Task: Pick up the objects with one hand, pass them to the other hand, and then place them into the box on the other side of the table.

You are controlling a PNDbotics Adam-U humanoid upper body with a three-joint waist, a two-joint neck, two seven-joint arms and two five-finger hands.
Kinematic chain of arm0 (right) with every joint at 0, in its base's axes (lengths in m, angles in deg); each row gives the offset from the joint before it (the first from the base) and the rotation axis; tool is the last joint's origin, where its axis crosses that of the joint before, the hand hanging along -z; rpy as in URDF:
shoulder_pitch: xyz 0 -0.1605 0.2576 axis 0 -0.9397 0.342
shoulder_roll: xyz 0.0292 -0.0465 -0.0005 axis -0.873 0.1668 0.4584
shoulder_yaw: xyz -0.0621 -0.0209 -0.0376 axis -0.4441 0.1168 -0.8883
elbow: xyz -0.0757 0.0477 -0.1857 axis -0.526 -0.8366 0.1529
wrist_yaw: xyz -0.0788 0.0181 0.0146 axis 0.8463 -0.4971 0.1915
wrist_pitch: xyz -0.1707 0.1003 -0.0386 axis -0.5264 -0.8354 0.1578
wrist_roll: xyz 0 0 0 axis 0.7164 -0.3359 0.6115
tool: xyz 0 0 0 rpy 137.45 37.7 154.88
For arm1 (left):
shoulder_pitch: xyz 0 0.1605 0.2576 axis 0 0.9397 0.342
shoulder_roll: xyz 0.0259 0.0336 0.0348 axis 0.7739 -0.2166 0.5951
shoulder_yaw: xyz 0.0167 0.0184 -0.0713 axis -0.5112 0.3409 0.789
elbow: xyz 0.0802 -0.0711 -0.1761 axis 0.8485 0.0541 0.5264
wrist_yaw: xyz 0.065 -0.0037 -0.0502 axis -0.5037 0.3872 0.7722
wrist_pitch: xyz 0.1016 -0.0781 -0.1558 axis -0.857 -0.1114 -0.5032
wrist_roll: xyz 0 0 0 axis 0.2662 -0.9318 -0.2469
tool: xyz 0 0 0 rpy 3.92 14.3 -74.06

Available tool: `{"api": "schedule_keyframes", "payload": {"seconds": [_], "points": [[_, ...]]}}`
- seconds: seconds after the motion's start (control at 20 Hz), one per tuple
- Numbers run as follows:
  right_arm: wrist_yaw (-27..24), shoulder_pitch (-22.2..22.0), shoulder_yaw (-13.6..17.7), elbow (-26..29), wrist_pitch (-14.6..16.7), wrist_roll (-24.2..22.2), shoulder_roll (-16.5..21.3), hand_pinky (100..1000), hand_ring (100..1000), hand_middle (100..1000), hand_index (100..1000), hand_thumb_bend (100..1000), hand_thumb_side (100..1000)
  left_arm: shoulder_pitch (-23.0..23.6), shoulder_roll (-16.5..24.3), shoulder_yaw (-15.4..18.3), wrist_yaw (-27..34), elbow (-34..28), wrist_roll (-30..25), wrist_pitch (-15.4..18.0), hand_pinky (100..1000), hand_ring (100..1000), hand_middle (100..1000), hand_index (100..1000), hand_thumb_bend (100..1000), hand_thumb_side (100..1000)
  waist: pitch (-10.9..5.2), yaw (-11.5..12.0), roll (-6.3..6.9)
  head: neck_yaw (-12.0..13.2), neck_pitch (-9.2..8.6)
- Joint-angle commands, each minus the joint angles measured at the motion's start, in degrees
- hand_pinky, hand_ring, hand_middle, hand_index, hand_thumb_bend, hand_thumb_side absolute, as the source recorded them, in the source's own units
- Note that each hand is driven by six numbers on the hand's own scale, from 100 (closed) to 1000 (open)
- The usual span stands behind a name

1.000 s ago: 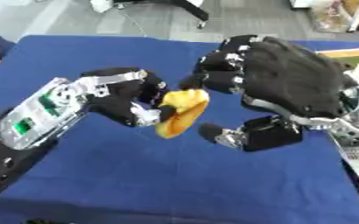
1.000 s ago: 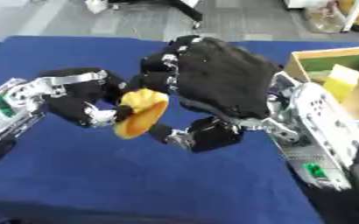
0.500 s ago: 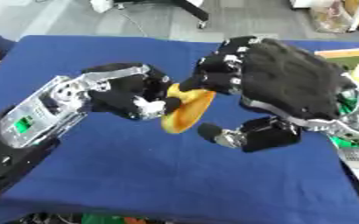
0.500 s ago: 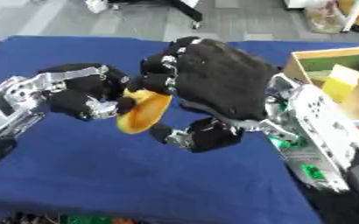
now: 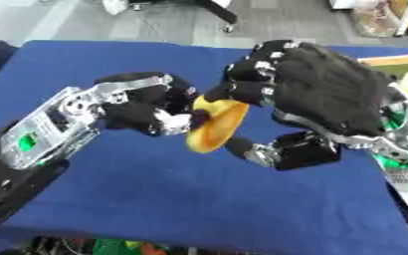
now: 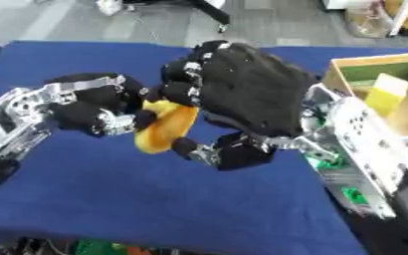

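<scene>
1. Blue cloth-covered table (image 5: 155, 199) fills the view; both hands meet above its middle.
2. Flat, rounded yellow-orange object (image 5: 214, 124), held on edge and tilted, sits between the two hands, clear of the cloth.
3. Left hand (image 5: 147, 107), black with silver joints, comes in from 8 o'clock; its fingers are curled round the object's left rim.
4. Right hand (image 6: 242, 87), black, enters from 3 o'clock; curled fingers (image 5: 247, 82) touch the object's upper edge at 12 o'clock, thumb (image 5: 268, 149) lies just under its lower end at 5 o'clock. Both hands grip it at once.
5. Open cardboard box (image 6: 351, 67) at 2 o'clock, at the table's right edge, holding a pale yellow block (image 6: 383, 94).
</scene>
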Motion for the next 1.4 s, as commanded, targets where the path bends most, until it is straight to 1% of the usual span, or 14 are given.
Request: {"api": "schedule_keyframes", "payload": {"seconds": [0.05, 0.55, 0.6, 0.65, 0.95, 1.4], "points": [[0.85, 0.67, 0.50, 1.19, 0.12, 0.59, 0.41, 631, 582, 613, 799, 304, 336, -0.44, 1.67, 0.08, 0.64, -0.92, -0.42, -0.46, 606, 466, 393, 495, 133, 275, -0.86, -0.05, -0.64, 0.00, 0.30], [3.60, 0.32, 0.35, 1.19, 0.56, -0.01, 0.54, 635, 593, 613, 803, 307, 322, -0.19, 2.07, 0.08, 0.58, -1.00, -1.67, -0.80, 607, 468, 393, 495, 135, 269, -0.92, 0.04, -0.63, 0.02, 0.30], [3.76, 0.28, 0.30, 1.19, 0.60, -0.13, 0.55, 635, 593, 613, 803, 320, 314, -0.20, 2.10, 0.11, 0.61, -1.04, -1.70, -0.81, 607, 467, 393, 495, 135, 269, -0.92, 0.05, -0.63, 0.00, 0.30], [3.87, 0.23, 0.22, 1.19, 0.63, -0.27, 0.57, 635, 593, 613, 803, 306, 322, -0.21, 2.11, 0.14, 0.66, -1.09, -1.70, -0.82, 607, 467, 393, 495, 134, 269, -0.91, 0.05, -0.63, -0.02, 0.30], [4.05, -0.13, -0.18, 1.19, 0.46, -1.21, 0.63, 634, 579, 612, 797, 295, 316, -0.32, 2.07, 0.29, 0.85, -1.48, -1.52, -0.91, 606, 468, 393, 495, 129, 270, -0.85, 0.07, -0.64, -0.04, 0.30], [4.47, -0.67, -0.61, 1.19, -0.24, -2.36, 0.41, 629, 573, 581, 769, 273, 284, -0.62, 1.75, 0.18, 1.11, -1.85, -1.49, -1.12, 606, 468, 393, 495, 119, 275, -0.83, 0.06, -0.63, 0.03, 0.30]]}}
